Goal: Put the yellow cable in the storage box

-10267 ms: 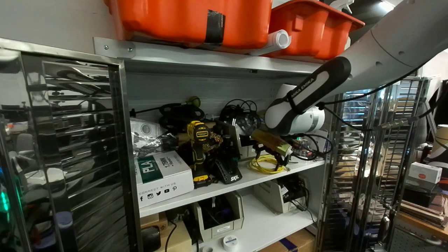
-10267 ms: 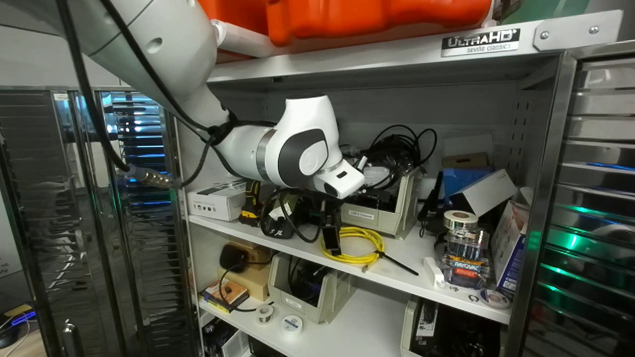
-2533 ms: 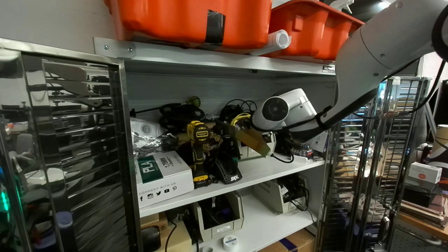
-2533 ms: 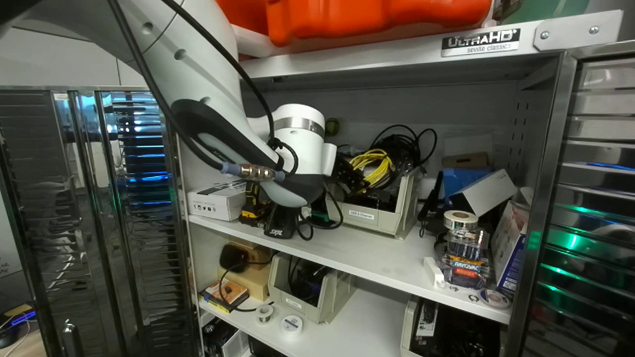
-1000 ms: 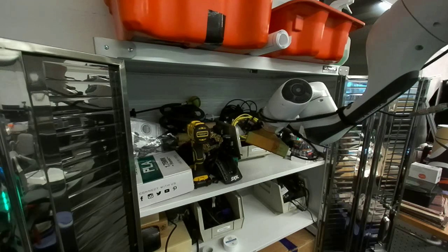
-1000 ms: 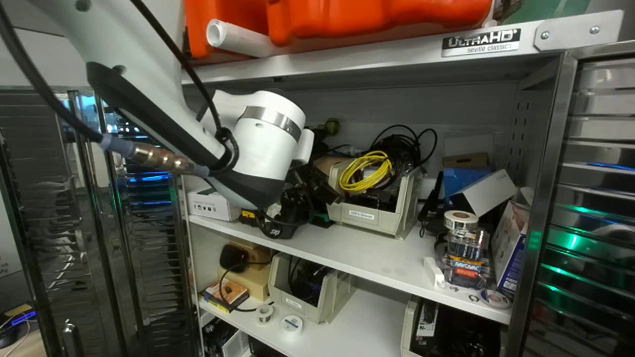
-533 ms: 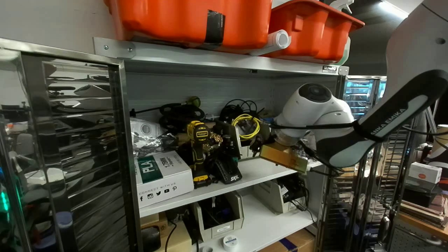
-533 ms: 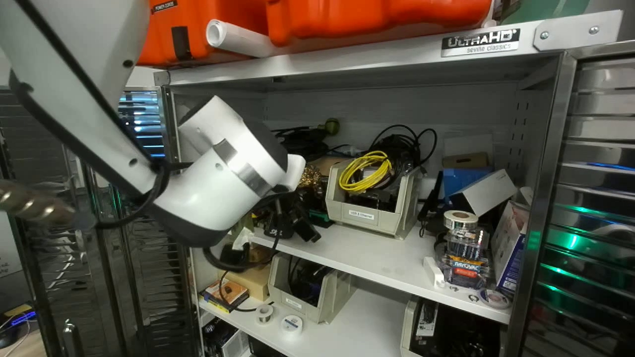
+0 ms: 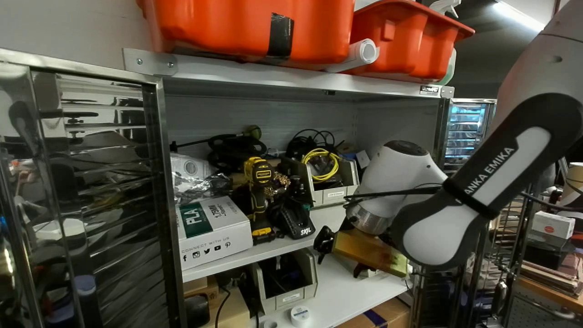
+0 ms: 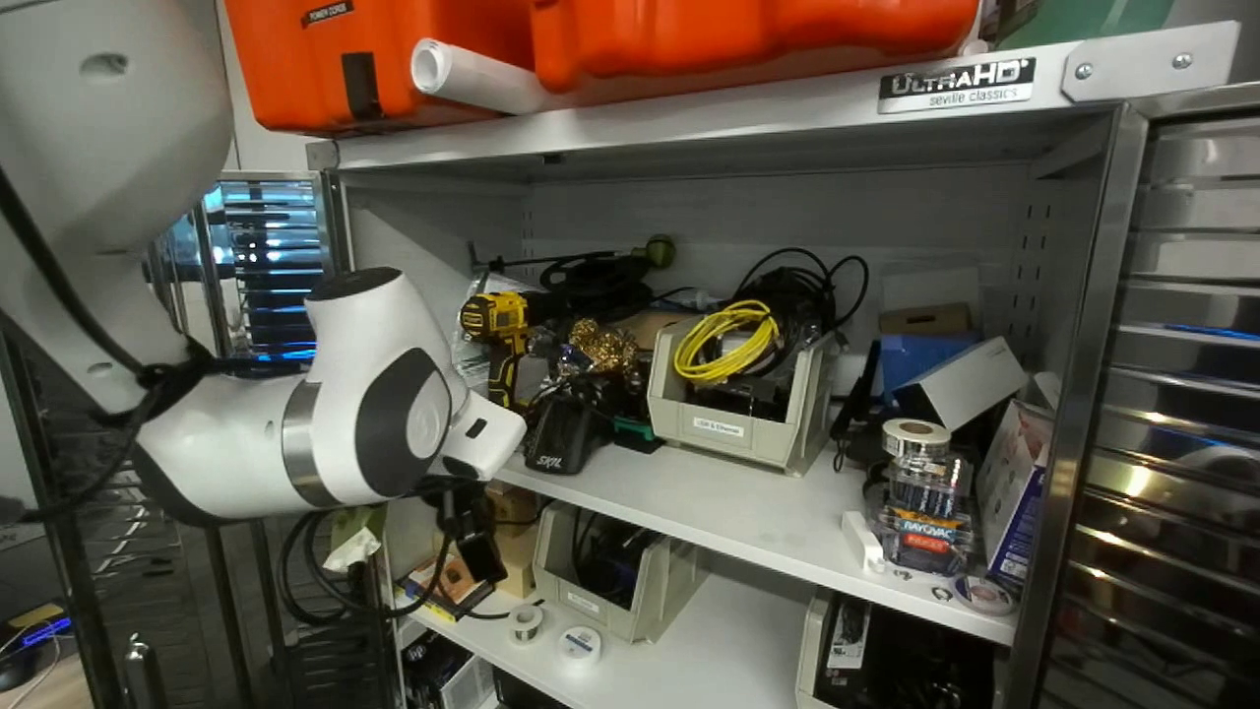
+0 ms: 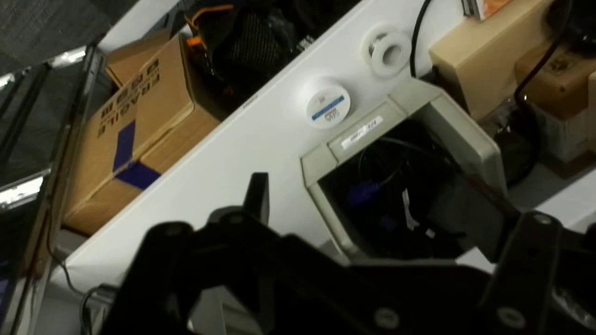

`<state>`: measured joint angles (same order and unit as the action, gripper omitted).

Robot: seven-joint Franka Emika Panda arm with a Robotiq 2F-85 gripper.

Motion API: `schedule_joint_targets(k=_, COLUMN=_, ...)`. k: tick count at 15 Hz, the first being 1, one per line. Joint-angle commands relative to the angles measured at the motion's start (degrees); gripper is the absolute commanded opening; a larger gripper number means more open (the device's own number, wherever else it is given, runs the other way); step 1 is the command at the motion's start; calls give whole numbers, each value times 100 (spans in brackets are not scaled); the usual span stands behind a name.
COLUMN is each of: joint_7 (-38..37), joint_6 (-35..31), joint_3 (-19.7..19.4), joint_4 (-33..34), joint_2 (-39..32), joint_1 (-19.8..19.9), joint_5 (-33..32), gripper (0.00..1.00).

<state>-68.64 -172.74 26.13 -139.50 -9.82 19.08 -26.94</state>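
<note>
The yellow cable (image 9: pixel 336 169) is a loose coil lying in the top of a beige storage box on the middle shelf. It also shows in an exterior view (image 10: pixel 694 340), leaning on the black cables inside the box. The storage box (image 10: pixel 719 428) has a white label on its front and also shows in an exterior view (image 9: pixel 334 196). My gripper (image 11: pixel 379 214) is open, its black fingers wide apart with nothing between them. In an exterior view the gripper (image 9: pixel 341 255) hangs in front of the lower shelf, apart from the box and the cable.
A lower beige bin (image 11: pixel 358 132) with dark cables stands on the lower shelf (image 10: pixel 679 679). A yellow drill (image 9: pixel 258 182) and white PLA box (image 9: pixel 214 232) stand on the middle shelf. Tape and batteries (image 10: pixel 920 532) stand at its end. Cabinet doors flank the shelves.
The yellow cable went from the shelf surface into the storage box. My gripper has since backed away from the box, outward and down to lower-shelf height; the cable stayed in the box.
</note>
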Motion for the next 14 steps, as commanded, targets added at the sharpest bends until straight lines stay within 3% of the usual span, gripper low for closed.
schedule_joint_targets(k=1, joint_7=1207, joint_6=1291, joint_3=1423, joint_4=593, joint_2=2, joint_1=1056, joint_5=1627, gripper=100)
schedule_joint_targets(k=4, joint_7=2010, joint_6=2707, joint_3=1619, joint_4=1157, joint_2=383, joint_1=1305, joint_5=2739, gripper=100)
schedule_joint_targets(k=5, joint_7=2486, joint_6=3156, joint_3=435, joint_4=1383, joint_2=641, joint_1=170, joint_5=3373, gripper=100)
schedule_joint_targets(k=9, joint_7=3355, joint_6=5069, joint_3=-934, joint_4=2206, joint_2=918, joint_1=-762, joint_5=3779, gripper=100)
schedule_joint_targets(k=10, joint_7=2971, joint_6=4433, joint_3=-1127, joint_4=1876, joint_2=800, joint_1=-1049, joint_5=3582, gripper=100)
schedule_joint_targets(k=12, joint_7=3179, joint_6=4922, joint_3=-1379, joint_4=2106, joint_2=923, joint_1=-1193, joint_5=3646, gripper=100)
schedule_joint_targets(k=14, joint_7=3216, joint_6=4985, joint_3=-1413, joint_4=2133, joint_2=930, joint_1=-1225, joint_5=3652, gripper=100)
